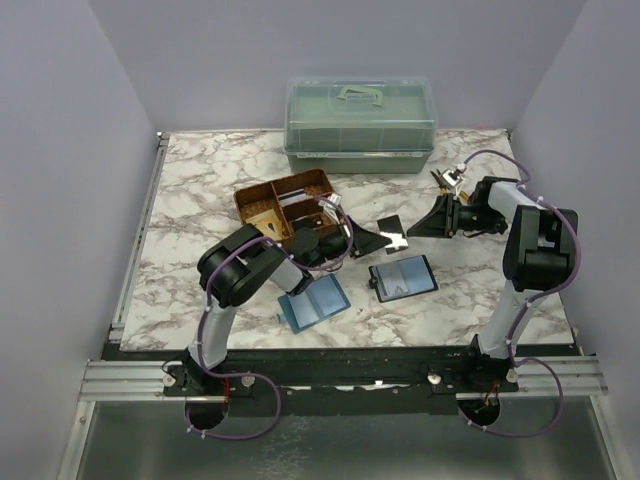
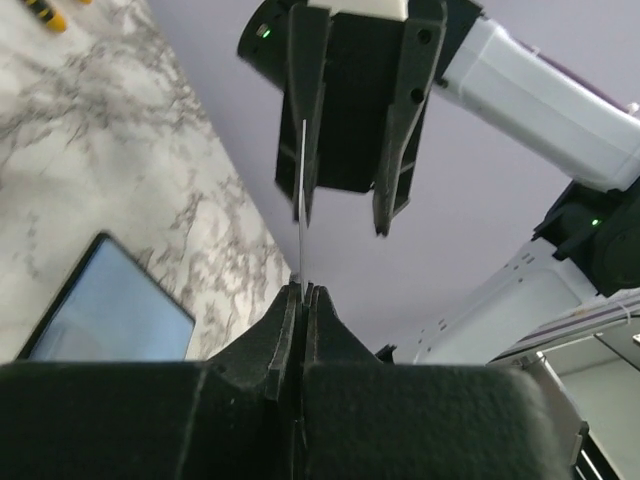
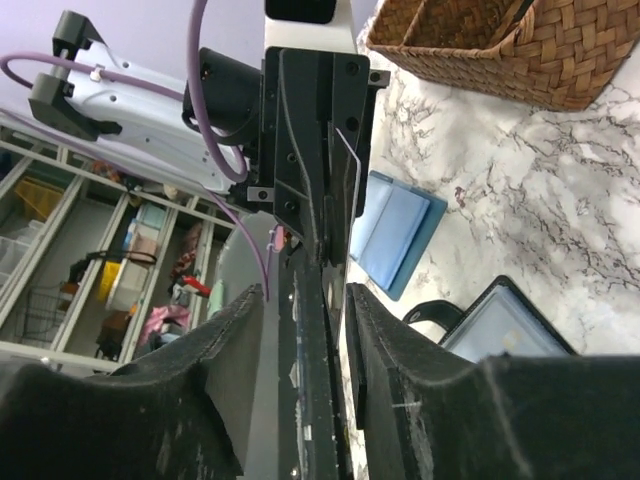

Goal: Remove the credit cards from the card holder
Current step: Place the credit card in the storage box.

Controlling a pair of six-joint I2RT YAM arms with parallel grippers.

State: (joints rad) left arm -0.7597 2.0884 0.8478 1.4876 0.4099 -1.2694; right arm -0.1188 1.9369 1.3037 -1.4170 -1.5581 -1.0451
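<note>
A credit card [image 1: 392,233] hangs above the table between my two grippers. In the left wrist view it shows edge-on as a thin line [image 2: 302,200]. My left gripper [image 2: 305,290] is shut on its near edge. My right gripper [image 3: 305,300] faces it with fingers [image 3: 385,330] open on either side of the card's other end [image 3: 318,380]. The black card holder [image 1: 403,278] lies open on the marble just below them, blue-grey inside up. It also shows in both wrist views [image 2: 105,300] [image 3: 500,325].
A light-blue flat folder [image 1: 313,303] lies left of the card holder. A brown wicker basket [image 1: 285,205] with compartments sits behind my left arm. A green lidded plastic box [image 1: 360,125] stands at the back edge. Purple walls close in both sides.
</note>
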